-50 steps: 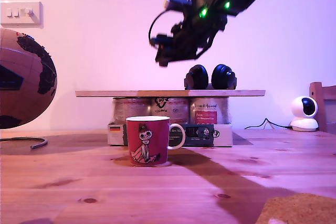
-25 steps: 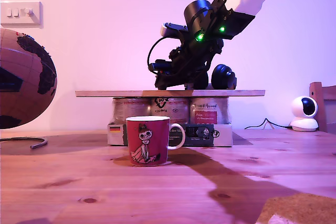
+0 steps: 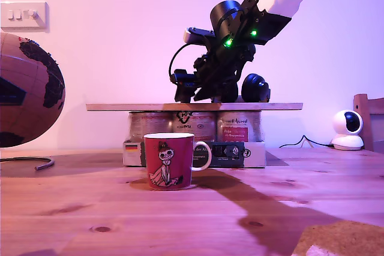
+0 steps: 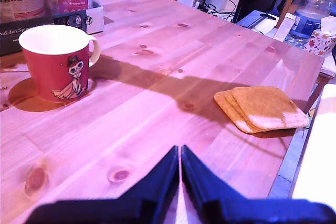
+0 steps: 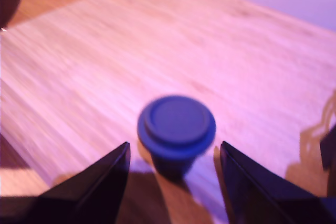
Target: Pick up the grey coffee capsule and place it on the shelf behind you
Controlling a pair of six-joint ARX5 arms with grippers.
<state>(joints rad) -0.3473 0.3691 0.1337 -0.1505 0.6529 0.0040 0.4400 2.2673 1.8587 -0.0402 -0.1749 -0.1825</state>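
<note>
My second gripper (image 5: 173,182) has just spread its fingers wide, letting go of the grey coffee capsule (image 5: 176,129), which now stands on the shelf (image 3: 138,107) between them. Placement looks done. My first gripper (image 4: 180,177), fingers closed and empty, hangs over the surface (image 4: 210,56).

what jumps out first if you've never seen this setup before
Most striking is the arm reaching down from the exterior view's upper right, my second gripper poised at the shelf, which rests on a row of tins. The second wrist view shows the grey coffee capsule standing between its open jaws. In front, on the tabletop, stands a red cartoon mug.
</note>
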